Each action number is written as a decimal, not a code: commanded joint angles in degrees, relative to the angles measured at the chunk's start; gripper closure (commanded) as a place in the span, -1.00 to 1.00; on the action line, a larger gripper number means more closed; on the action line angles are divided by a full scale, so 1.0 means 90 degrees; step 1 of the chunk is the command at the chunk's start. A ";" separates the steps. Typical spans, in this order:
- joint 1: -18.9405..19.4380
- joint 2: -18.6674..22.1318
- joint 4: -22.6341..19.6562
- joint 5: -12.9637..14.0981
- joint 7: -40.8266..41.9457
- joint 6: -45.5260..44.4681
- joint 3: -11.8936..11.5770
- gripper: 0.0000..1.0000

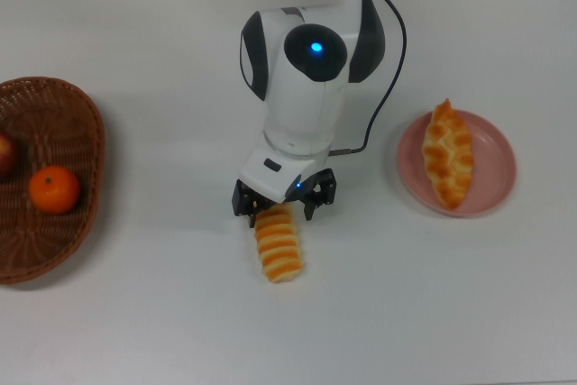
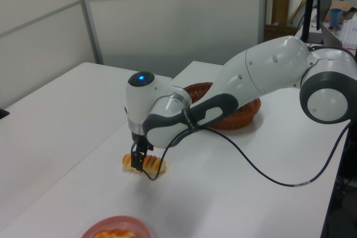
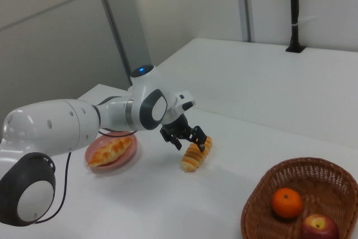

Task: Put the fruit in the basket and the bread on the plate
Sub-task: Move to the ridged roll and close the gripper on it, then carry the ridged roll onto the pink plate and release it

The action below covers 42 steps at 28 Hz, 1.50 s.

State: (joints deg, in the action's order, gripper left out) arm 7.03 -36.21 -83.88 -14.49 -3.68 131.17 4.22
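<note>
Two pastries (image 1: 279,242) (image 1: 449,153), two fruits (image 1: 54,188) (image 3: 319,228), one basket (image 1: 45,250), one plate (image 1: 496,164).

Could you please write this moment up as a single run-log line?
gripper: open, jaws straddling ridged roll end | braided pastry: on plate | apple, mandarin: in basket

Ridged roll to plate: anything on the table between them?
No. In the top view, only bare table separates the ridged roll and the plate.
</note>
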 commanded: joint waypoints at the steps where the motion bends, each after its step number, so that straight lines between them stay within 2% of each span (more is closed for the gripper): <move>1: 0.0108 0.0117 -0.0240 -0.0188 -0.0235 0.0123 -0.0117 0.49; 4: 0.0098 0.0117 -0.0240 -0.0178 -0.0353 0.0123 -0.0127 1.00; 26: 0.0098 0.0156 -0.0162 -0.0148 -0.0626 0.0113 -0.0117 1.00; 31: 0.0137 0.0273 -0.0035 -0.0139 -0.0811 0.0065 -0.0088 1.00; 36: 0.0439 0.0595 -0.0045 -0.0129 -0.1105 -0.0062 -0.0078 1.00; 38: 0.0576 0.0693 -0.0035 -0.0129 -0.1193 -0.0354 -0.0001 1.00; 42: 0.0606 0.0869 -0.0025 -0.0119 -0.1222 -0.0901 0.0389 1.00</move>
State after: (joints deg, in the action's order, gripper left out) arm 11.16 -31.76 -82.53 -15.17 -12.60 128.40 5.17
